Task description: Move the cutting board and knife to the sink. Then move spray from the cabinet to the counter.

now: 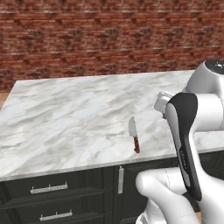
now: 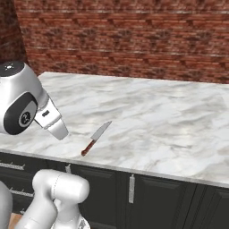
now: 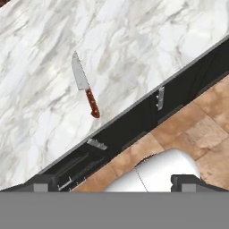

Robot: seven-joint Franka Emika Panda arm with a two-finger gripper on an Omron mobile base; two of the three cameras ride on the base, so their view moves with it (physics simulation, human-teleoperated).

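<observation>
Knife (image 1: 134, 135) lies flat on white marble counter (image 1: 65, 118), near front edge, red handle toward drawers. Gripper (image 3: 115, 182) hovers above, well apart, jaws spread wide, empty. Likely step: fetching knife; next, descend over handle

A red-brown brick wall (image 1: 109, 39) stands at the back. Dark drawers with thin silver handles (image 1: 49, 188) sit low at the front. A dark cupboard door with a silver handle (image 2: 131, 188) is beside them. The brown tiled floor (image 3: 197, 129) lies below.
</observation>
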